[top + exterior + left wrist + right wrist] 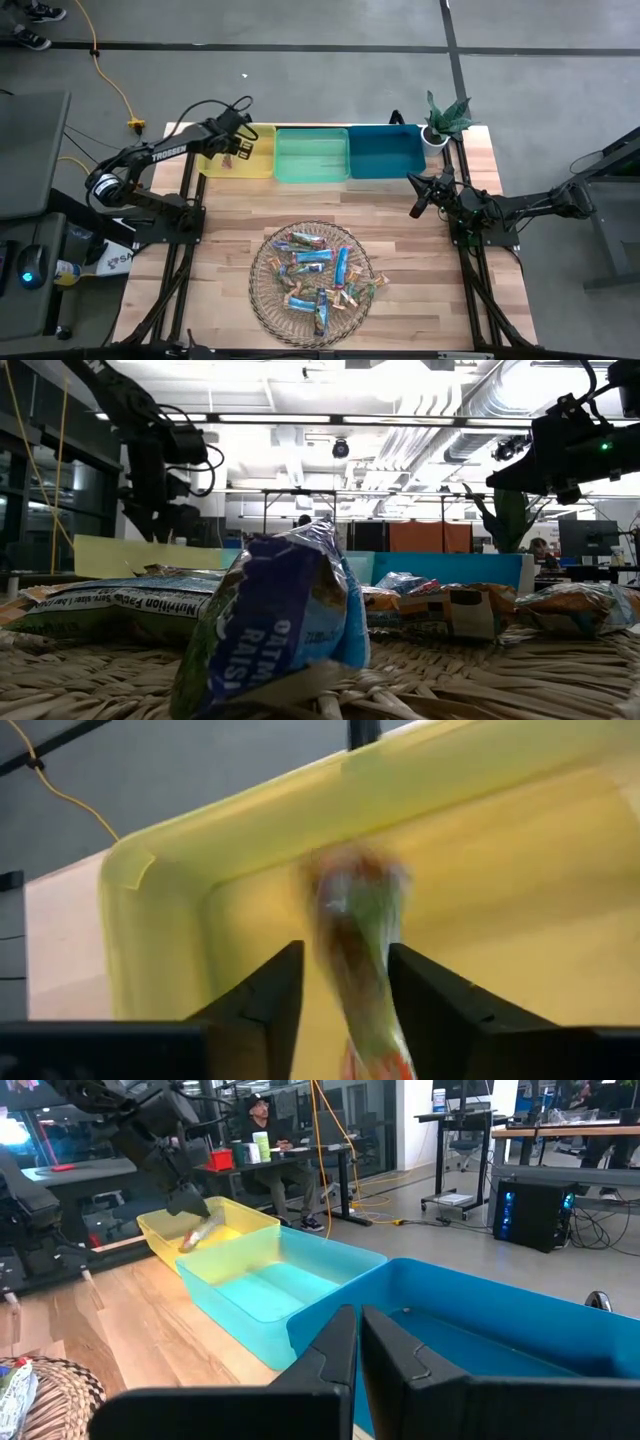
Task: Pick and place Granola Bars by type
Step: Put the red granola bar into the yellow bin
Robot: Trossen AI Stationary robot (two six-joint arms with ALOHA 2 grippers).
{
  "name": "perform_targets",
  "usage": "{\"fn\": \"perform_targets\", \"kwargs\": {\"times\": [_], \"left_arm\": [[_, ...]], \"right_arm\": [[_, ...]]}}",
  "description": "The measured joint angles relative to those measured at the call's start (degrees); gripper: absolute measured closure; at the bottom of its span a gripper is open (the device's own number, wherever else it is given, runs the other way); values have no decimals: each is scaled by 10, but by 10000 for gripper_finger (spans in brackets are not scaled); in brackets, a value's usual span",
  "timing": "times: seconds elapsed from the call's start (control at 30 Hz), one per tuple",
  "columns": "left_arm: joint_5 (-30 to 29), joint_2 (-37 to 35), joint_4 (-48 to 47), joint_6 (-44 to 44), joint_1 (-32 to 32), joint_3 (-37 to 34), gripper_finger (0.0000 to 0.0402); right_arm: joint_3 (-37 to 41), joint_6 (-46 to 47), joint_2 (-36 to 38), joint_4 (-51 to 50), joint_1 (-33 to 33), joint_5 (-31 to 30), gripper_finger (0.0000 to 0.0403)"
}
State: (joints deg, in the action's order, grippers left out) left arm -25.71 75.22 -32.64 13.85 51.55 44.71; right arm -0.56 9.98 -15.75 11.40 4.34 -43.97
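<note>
Several wrapped granola bars (318,270) in blue, green and orange lie piled on the round wicker plate (262,300); the low view shows a blue one (285,615) close up. My left gripper (345,985) is open above the yellow bin (258,160). A red-and-green bar (358,935) shows blurred between and beyond its fingers. From the right wrist view this bar (198,1236) sits tilted just below that gripper, inside the yellow bin (165,1230). My right gripper (358,1330) is shut and hovers at the near edge of the teal bin (385,152), touching nothing. My left gripper's open fingers (275,990) stand on either side of the blurred bar's lower end (372,1040), pointing down into the yellow bin. Whether either finger touches the wrapper, I cannot tell.
Yellow, green (312,155) and teal bins stand side by side along the table's far edge. A small potted plant (445,120) is at the far right corner. Bare wood lies between the bins and the plate. A person sits in the room behind (258,1115).
</note>
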Motion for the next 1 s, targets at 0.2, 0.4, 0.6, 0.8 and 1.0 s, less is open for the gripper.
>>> {"fn": "perform_targets", "kwargs": {"times": [0.2, 0.4, 0.6, 0.8, 1.0], "left_arm": [[-2, 5, -2, -2, -2, 1, 165], [8, -2, -2, 4, -2, 3, 132], [22, -17, -6, 1, -2, 3, 131], [76, -78, 15, -34, -2, 3, 131], [377, -160, 83, -116, -2, 3, 131]], "right_arm": [[0, 0, 0, 0, 0, 0, 402], [0, 0, 0, 0, 0, 0, 402], [0, 0, 0, 0, 0, 0, 402], [0, 0, 0, 0, 0, 0, 402], [0, 0, 0, 0, 0, 0, 402]]}}
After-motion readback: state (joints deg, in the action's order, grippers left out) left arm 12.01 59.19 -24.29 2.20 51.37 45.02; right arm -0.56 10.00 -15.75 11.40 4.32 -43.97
